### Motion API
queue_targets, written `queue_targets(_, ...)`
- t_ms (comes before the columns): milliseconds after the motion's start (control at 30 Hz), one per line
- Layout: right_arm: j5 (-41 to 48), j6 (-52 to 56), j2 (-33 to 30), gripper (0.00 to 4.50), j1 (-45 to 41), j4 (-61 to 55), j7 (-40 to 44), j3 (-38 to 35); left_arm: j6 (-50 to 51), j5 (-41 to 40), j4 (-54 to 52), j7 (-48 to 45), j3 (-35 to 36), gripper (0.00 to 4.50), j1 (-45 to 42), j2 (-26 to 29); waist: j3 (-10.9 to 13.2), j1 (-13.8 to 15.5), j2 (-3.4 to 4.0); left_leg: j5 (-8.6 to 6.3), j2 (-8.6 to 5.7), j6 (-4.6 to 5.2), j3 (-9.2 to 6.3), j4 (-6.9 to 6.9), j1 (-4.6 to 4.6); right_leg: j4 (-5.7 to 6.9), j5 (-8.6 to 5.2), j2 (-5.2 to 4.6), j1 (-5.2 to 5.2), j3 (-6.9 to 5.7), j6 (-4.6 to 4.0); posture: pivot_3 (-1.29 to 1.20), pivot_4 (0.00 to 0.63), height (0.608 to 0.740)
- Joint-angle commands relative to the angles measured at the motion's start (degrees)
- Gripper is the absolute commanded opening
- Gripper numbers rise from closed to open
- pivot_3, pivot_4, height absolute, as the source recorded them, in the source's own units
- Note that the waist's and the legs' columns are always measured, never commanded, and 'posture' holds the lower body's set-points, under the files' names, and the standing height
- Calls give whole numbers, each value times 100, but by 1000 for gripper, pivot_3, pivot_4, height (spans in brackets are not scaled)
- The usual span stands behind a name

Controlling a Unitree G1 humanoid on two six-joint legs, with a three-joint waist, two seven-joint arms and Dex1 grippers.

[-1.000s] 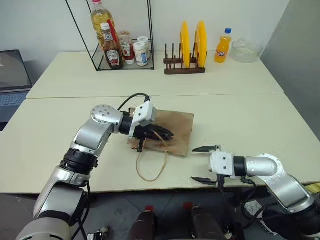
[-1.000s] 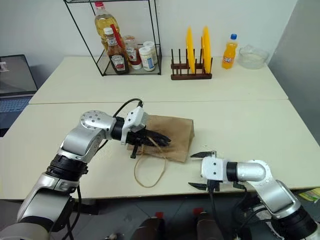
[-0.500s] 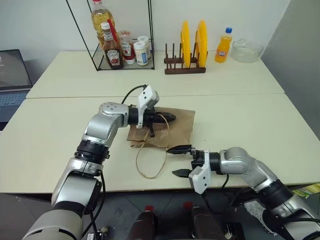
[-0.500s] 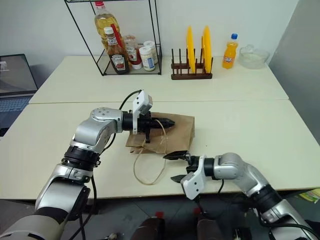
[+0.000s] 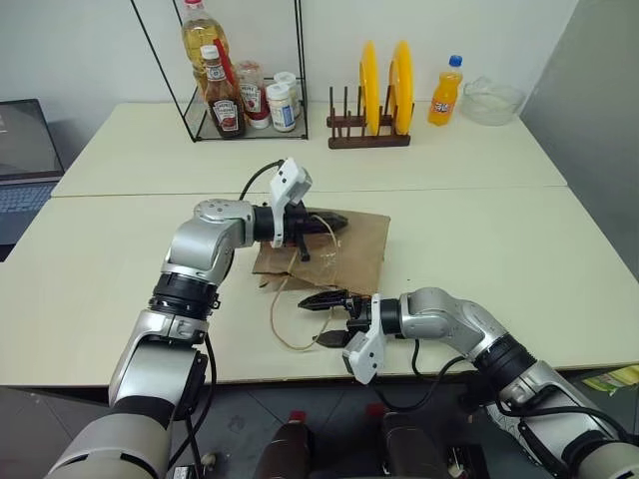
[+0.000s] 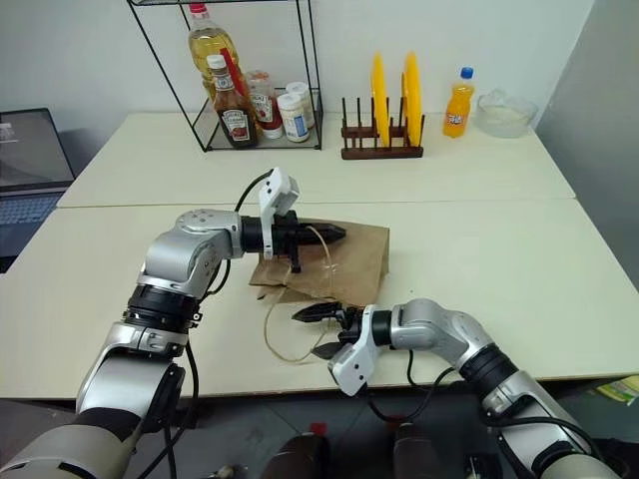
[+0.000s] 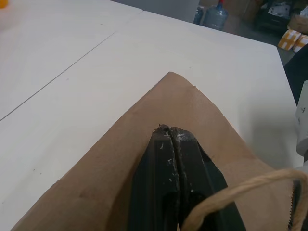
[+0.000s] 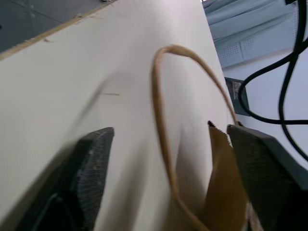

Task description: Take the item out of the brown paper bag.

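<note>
Bag lies flat, plain brown, seemingly creased

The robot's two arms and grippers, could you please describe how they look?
Both arms are built of rounded silver-grey segments joined by black collars. Each wrist carries a white camera block, and black cables loop off them. The left gripper and the right gripper each have two tapered black fingers; the left fingers look scuffed with pale specks.

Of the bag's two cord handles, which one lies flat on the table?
Neither; the lower handle stands up off the table, looping out over the table toward the right hand. The other handle is raised above the brown paper bag, beside the shut left hand.
</note>
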Motion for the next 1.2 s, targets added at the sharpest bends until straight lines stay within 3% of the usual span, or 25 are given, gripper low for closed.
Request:
queue_targets(33,173,64,-9,2579,6,-75,45,-29,6,-94,-214,14,136,0,-110,27,0,0,0,0,0,0,0,0,0,0,0,0,0,0,0,0,150,740)
queue_targets(267,312,377,-13,32,81,-163,293,-1,-20,-49,-137,18,147,0,-200,57,0,0,0,0,0,0,0,0,0,0,0,0,0,0,0,0,150,740)
queue_targets(533,-48,845,-550,11,203,-229,1494,531,-427,192,813,162,204,0,-1096,-15,-1,55,-1,0,-8,0,-4,3,0,-3,0,-3,6,-3,0,0,150,740)
queue_targets(900,-431,719,-886,11,123,-94,1556,721,-1139,469,2370,448,384,0,-2356,-291,-3,102,-4,0,-11,1,-2,4,1,-7,0,-5,9,-4,2,0,150,740)
queue_targets(1200,-401,800,-879,11,96,-26,1540,710,-1513,487,2821,397,433,0,-2745,-346,-3,99,-5,0,-11,1,-1,4,0,-6,0,-5,8,-3,2,0,150,740)
